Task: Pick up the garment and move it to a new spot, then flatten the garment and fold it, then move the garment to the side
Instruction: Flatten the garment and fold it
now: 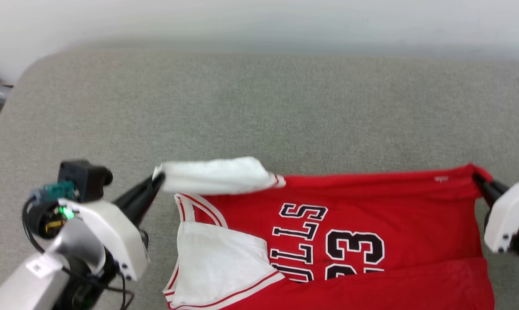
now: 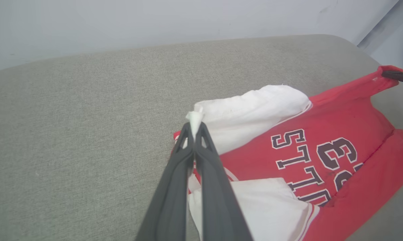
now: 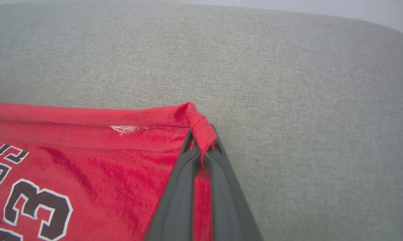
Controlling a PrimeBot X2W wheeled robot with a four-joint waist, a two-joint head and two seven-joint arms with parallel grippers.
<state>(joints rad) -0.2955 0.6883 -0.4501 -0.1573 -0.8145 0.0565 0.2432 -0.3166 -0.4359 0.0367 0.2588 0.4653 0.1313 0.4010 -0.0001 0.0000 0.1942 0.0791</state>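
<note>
i count one garment (image 1: 393, 215), the red "bulls 23" shirt, lying print-up on the grey cushion (image 1: 259, 103), and two grippers on it. my left gripper (image 1: 158, 180) is pinched tight on the tip of a white sleeve (image 1: 216, 174). my right gripper (image 1: 479, 178) is clamped on the red corner, with the shirt's far edge stretched between them.
</note>
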